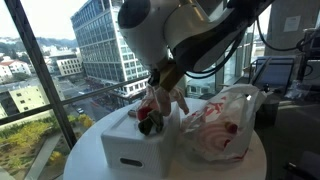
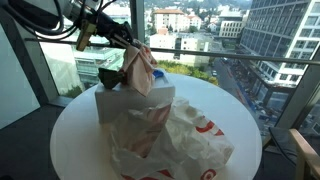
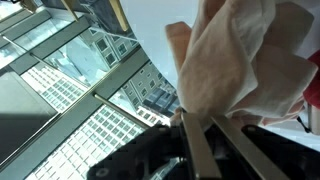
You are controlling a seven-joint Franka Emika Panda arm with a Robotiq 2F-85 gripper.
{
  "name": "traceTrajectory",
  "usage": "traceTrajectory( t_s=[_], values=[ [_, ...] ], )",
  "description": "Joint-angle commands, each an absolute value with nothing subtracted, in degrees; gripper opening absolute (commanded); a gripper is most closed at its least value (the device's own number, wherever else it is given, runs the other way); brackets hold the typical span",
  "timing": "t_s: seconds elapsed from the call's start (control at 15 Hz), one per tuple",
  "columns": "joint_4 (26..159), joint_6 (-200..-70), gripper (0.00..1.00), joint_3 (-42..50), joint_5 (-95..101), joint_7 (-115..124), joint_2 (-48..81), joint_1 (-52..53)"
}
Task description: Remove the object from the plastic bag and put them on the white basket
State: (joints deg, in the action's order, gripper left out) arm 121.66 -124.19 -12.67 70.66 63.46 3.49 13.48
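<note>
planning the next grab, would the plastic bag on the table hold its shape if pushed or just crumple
Likely floppy: the plastic bag lies crumpled and slumped on the round table, so a push would probably fold it. It looks thin and translucent, so probably light and apt to shift whole.

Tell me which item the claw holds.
The pale pinkish bundle, hanging from the shut claw over the white basket; the dark lump lies on the basket.
</note>
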Motion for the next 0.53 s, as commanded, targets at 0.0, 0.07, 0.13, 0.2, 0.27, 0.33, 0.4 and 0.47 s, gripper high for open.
traceTrajectory(
  t_s=[0.0, 0.07, 0.13, 0.2, 0.27, 0.33, 0.4, 0.47],
  values=[
    [109.00, -119.07, 0.12, -14.37, 73.96, 69.37, 10.75, 15.99],
    [105.98, -117.06, 0.11, -15.71, 72.42, 70.75, 12.60, 17.75],
    [103.62, -116.29, 0.11, -16.26, 71.71, 71.74, 14.43, 18.81],
    [101.85, -114.96, 0.11, -16.84, 71.10, 72.47, 16.27, 20.05],
    [100.84, -113.22, 0.33, -17.40, 69.84, 72.76, 17.64, 21.29],
    [99.99, -111.78, 0.36, -17.70, 68.57, 72.94, 18.58, 22.29],
    [99.94, -109.80, 0.40, -17.90, 67.63, 73.00, 19.00, 23.42],
    [101.48, -108.90, 0.47, -17.15, 67.77, 71.59, 18.17, 23.22]
  ],
)
